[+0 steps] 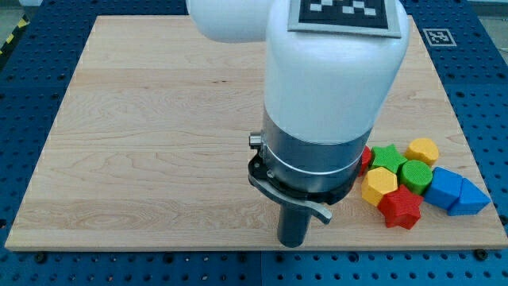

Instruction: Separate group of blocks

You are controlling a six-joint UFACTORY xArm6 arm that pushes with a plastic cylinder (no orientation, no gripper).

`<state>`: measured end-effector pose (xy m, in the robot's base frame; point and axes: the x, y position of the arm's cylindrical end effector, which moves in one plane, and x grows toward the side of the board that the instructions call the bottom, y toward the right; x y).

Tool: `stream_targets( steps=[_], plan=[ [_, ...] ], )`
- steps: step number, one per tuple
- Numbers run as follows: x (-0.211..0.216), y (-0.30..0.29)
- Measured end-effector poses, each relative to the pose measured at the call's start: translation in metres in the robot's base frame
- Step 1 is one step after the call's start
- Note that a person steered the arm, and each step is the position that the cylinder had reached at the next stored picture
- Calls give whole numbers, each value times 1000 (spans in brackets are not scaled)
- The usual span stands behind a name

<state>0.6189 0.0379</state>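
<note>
A tight group of blocks lies at the view's lower right on the wooden board (pixel 143 143). It holds a green star (pixel 386 156), a yellow hexagon (pixel 423 149), a green round block (pixel 415 173), a yellow heart (pixel 379 184), a red star (pixel 401 208), a blue block (pixel 444 187) and a blue wedge-like block (pixel 471 199). A red block (pixel 366 160) shows only as a sliver behind the arm. My tip (pixel 291 243) rests near the board's bottom edge, to the left of the group and apart from it.
The arm's large white and grey body (pixel 329 87) covers the board's middle and hides part of the group's left side. A blue perforated table (pixel 32 79) surrounds the board. The blocks lie close to the board's right and bottom edges.
</note>
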Motion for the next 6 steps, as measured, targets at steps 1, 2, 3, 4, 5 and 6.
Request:
stream_targets(
  steps=[1, 2, 3, 4, 5, 6],
  plan=[
    [0, 0],
    [0, 4],
    [0, 39],
    [0, 43],
    [0, 43],
    [0, 72]
  ],
)
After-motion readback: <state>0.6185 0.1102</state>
